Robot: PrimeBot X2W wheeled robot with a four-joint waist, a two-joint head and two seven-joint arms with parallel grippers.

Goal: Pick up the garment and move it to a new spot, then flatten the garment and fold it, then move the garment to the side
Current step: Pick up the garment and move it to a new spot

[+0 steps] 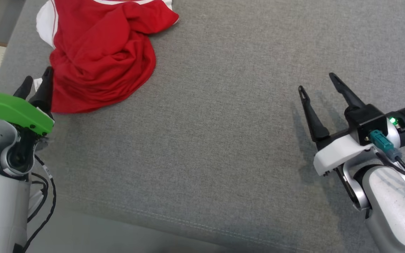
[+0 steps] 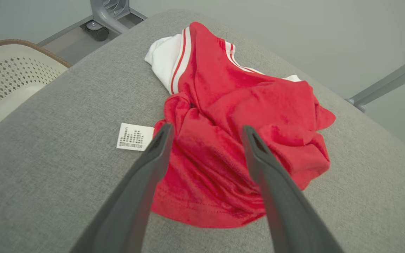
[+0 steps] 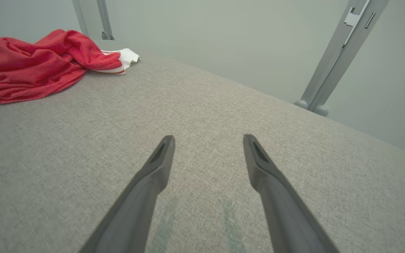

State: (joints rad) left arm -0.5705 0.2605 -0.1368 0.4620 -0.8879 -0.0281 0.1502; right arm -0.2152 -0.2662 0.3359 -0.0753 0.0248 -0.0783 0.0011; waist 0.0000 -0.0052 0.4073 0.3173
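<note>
Red garment with white trim, crumpled at the far left corner of the grey worktop, white care label flat beside its left edge. Left gripper open, just beside the garment's near-left edge, grasping nothing. Right gripper open too, over bare worktop near the right edge, well apart from the garment.

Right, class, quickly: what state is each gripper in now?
Left gripper: open, pointed at the red garment, holding nothing.
Right gripper: open, empty, above the grey surface.
</note>
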